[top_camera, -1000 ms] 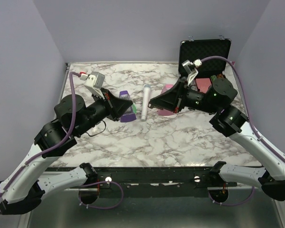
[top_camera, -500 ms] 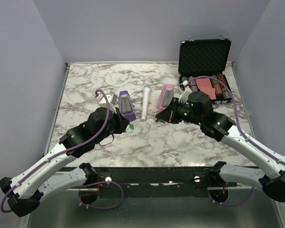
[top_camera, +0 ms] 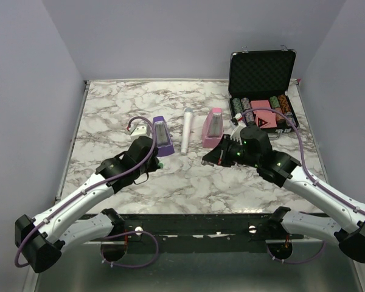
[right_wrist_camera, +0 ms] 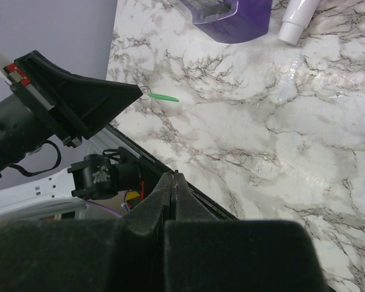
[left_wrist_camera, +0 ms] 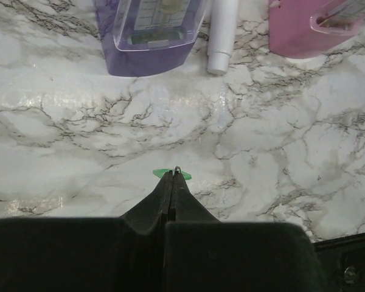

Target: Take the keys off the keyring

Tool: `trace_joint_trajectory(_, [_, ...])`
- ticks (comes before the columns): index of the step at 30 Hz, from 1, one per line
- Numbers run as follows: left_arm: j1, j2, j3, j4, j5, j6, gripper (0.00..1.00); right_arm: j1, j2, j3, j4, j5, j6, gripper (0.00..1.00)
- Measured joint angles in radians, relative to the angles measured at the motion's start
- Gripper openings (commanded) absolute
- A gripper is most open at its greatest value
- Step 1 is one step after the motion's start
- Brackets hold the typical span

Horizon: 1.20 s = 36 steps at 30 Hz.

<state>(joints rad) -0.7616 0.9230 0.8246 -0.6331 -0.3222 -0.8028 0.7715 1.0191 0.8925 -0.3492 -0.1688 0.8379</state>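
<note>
The key, a tiny key with a green head (right_wrist_camera: 165,97), sticks out sideways from the tip of my left gripper (right_wrist_camera: 138,91). The keyring (right_wrist_camera: 145,95) is a thin grey loop between that tip and the key. In the left wrist view my left gripper (left_wrist_camera: 172,175) is shut, with the green head (left_wrist_camera: 159,173) and a bit of metal right at its tips, low over the marble. In the top view the key (top_camera: 161,164) is held at the tip of my left gripper (top_camera: 157,159). My right gripper (top_camera: 205,161) is shut on a small thin metal thing, to the right of the key; it also shows in the right wrist view (right_wrist_camera: 173,176).
A purple box (top_camera: 162,135), a white microphone (top_camera: 187,129) and a pink box (top_camera: 212,126) stand in a row behind the grippers. An open black case (top_camera: 261,73) with poker chips is at the back right. The table's front edge (top_camera: 188,214) is close by.
Both arms have dropped and stretched toward the front middle of the table. My left gripper brought the green key down in front of the purple box. My right gripper moved off the pink box toward it.
</note>
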Motion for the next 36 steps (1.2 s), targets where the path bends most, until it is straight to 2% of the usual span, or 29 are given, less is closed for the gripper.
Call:
trace_joint_trajectory(1, [0.008,0.009,-0.003,0.001,0.0,0.0,0.39,0.0,0.0,0.0,0.0,0.0,0.0,0.01])
trace_joint_trajectory(3, [0.024,0.026,-0.004,0.002,0.002,0.01,0.67,0.0,0.0,0.0,0.0,0.0,0.0,0.01])
trace_joint_trajectory(5, [0.036,0.036,-0.004,0.005,0.009,0.004,0.81,0.0,0.0,0.0,0.0,0.0,0.0,0.01])
trace_joint_trajectory(8, [0.048,0.038,-0.004,0.003,0.017,0.008,0.94,0.0,0.0,0.0,0.0,0.0,0.0,0.01])
trace_joint_trajectory(21, [0.073,-0.066,0.031,-0.036,0.024,0.055,0.99,0.0,0.0,-0.01,0.0,0.0,0.004,0.01])
trace_joint_trajectory(28, [0.101,-0.232,0.024,-0.09,0.016,0.121,0.99,0.0,0.0,-0.061,0.01,0.006,0.035,0.01])
trace_joint_trajectory(36, [0.106,-0.457,-0.066,-0.106,-0.021,0.192,0.99,0.0,-0.007,-0.172,0.018,0.071,0.122,0.01])
